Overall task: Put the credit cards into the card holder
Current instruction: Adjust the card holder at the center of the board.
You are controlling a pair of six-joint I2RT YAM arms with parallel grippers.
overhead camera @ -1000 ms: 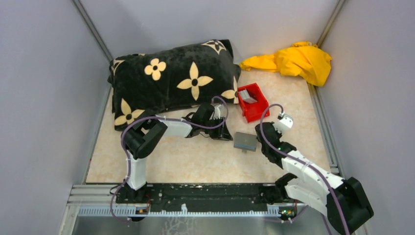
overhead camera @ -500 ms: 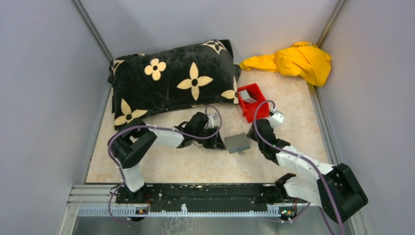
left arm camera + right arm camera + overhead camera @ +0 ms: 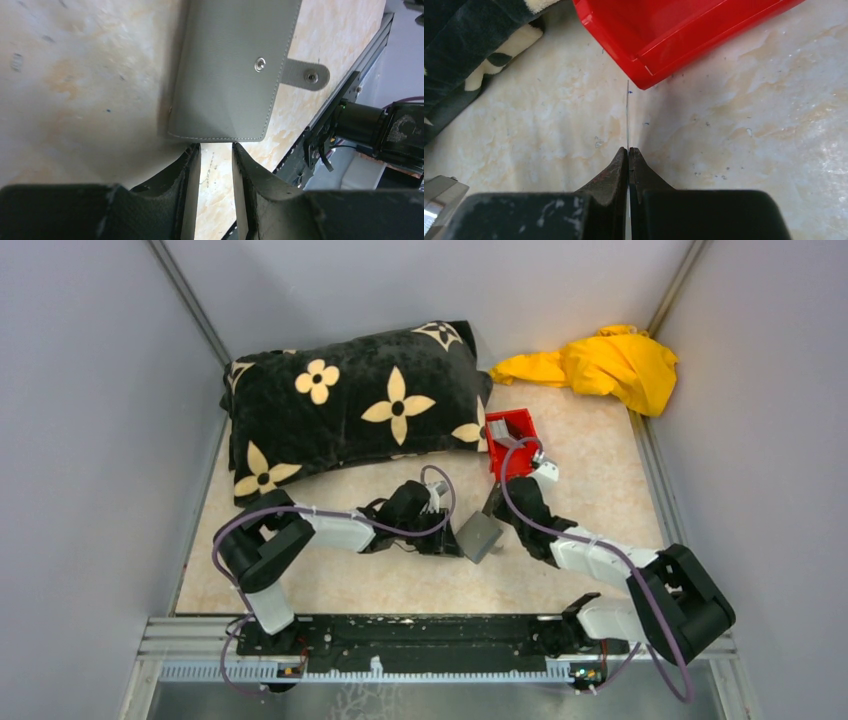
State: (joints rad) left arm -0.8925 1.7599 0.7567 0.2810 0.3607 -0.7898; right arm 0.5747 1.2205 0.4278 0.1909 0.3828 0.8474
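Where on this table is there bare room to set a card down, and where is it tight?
Bare table lies right of the red bin, in front of the yellow cloth; also the strip between the holder and the front rail. Crowded: the middle, where the left gripper, the holder and the right gripper with its card meet.

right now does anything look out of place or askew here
The card holder lies turned at an angle, its snap tab sticking out unfastened. A flowered pillow and yellow cloth at the back seem unrelated to the job. Nothing looks spilled or damaged.
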